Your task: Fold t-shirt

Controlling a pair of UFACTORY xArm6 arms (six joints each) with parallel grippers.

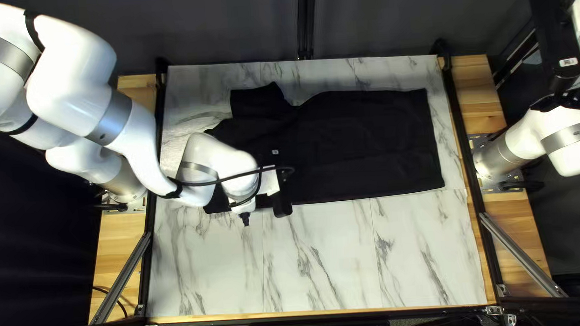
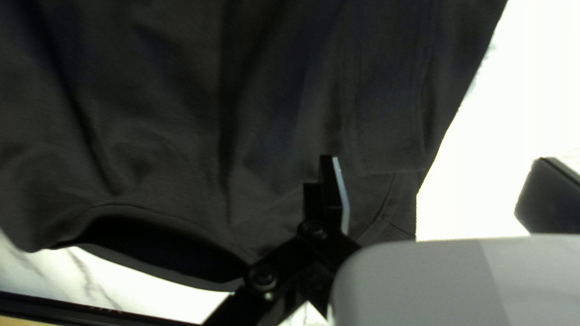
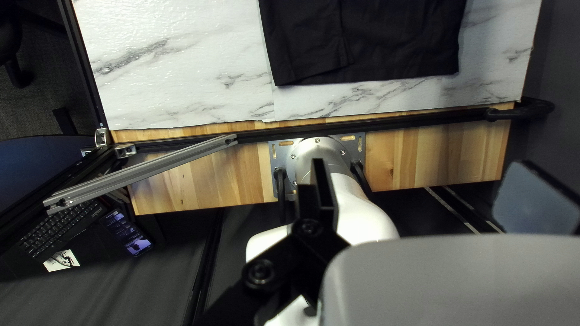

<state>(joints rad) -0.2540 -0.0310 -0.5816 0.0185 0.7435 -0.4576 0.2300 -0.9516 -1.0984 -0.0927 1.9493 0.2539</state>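
My left gripper (image 1: 274, 182) is wide, with nothing held. One finger (image 2: 329, 187) is over the shirt (image 1: 369, 138), the other past its edge. My right gripper (image 1: 556, 39) is wide too, holding nothing, well apart from the shirt. The black shirt lies sideways on the table (image 1: 323, 262), left arm above it.

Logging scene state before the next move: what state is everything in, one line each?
t-shirt: spread out, near-side strip folded over, far-side sleeve sticking out
left claw: open, over the shirt
right claw: open, away from the shirt
phone-like device: screen lit
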